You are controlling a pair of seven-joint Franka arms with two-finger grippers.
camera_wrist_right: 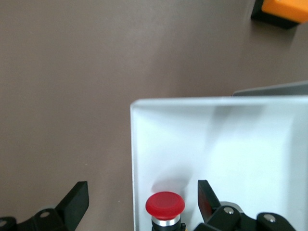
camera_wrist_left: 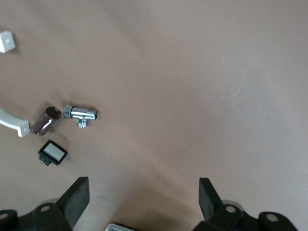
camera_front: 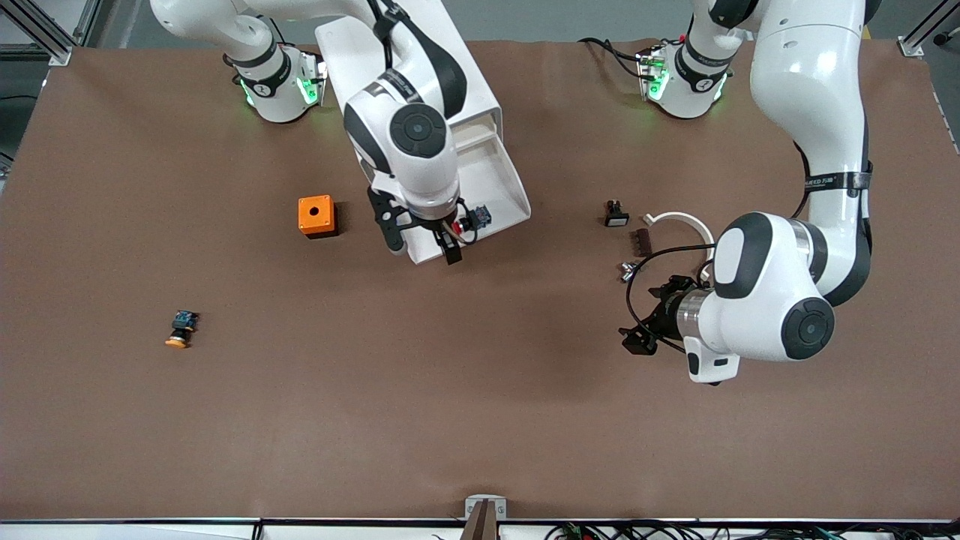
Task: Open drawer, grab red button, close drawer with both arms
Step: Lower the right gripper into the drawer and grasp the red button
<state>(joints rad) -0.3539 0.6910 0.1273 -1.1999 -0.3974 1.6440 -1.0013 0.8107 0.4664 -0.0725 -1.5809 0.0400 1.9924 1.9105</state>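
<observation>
Overhead, right hand (camera_front: 420, 241) spread wide, empty, above drawer (camera_front: 495, 187), button (camera_wrist_right: 165, 206).

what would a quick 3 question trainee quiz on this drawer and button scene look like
1. True or false: the drawer is pulled out of the cabinet.
2. What is the right gripper over? A) the orange cube B) the drawer's front end, by the red-capped button C) the yellow-capped button
3. Fill in: the left gripper is open over bare ____ and holds nothing.

Key
1. True; the red-capped button lies in it.
2. B; its fingers are spread, with one outside the drawer wall and nothing gripped.
3. Table; the small parts lie toward the bases from it.
</observation>
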